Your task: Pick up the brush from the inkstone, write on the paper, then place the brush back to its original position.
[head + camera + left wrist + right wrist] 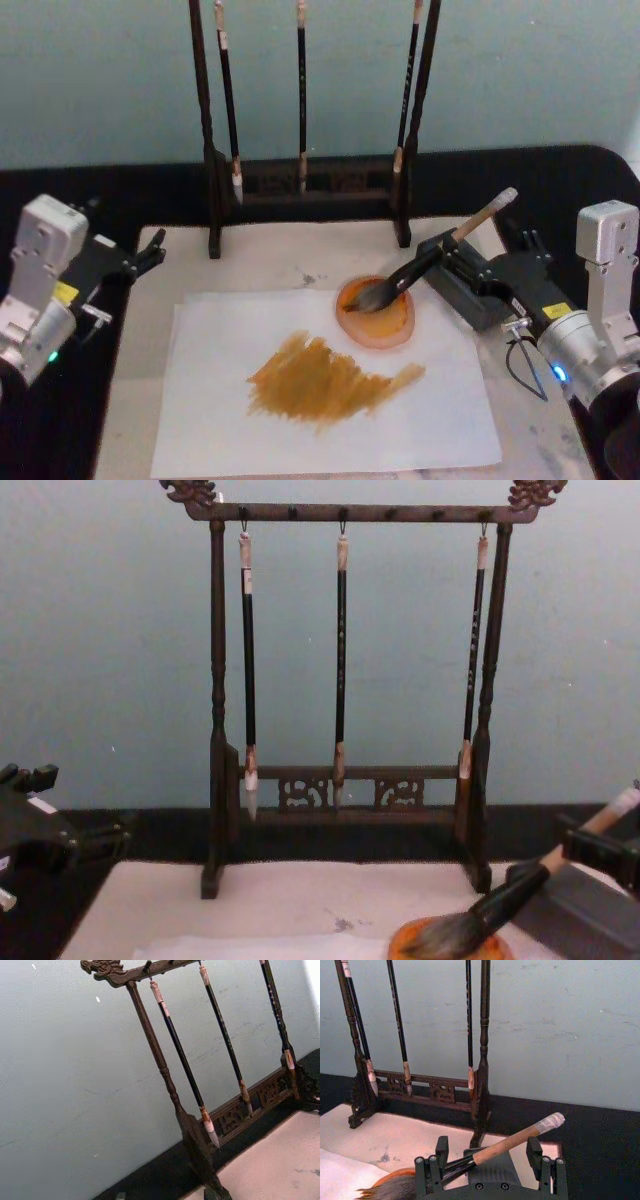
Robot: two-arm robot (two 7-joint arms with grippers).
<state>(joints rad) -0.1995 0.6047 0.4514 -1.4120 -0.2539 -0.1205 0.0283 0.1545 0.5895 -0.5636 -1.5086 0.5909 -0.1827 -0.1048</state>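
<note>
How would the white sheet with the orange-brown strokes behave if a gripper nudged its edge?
The paper looks thin and lies flat on the mat, so it would probably slide or wrinkle. The orange dish on its far corner may pin that end. The painted patch, if wet, could tear.

you can't really see the left claw (150, 250) fingers, they're dark against the dark counter (120, 200), but they're open. head view chops the brush rack (310, 190) off at the top. chest view cuts the paper (260, 948) along the bottom edge.
</note>
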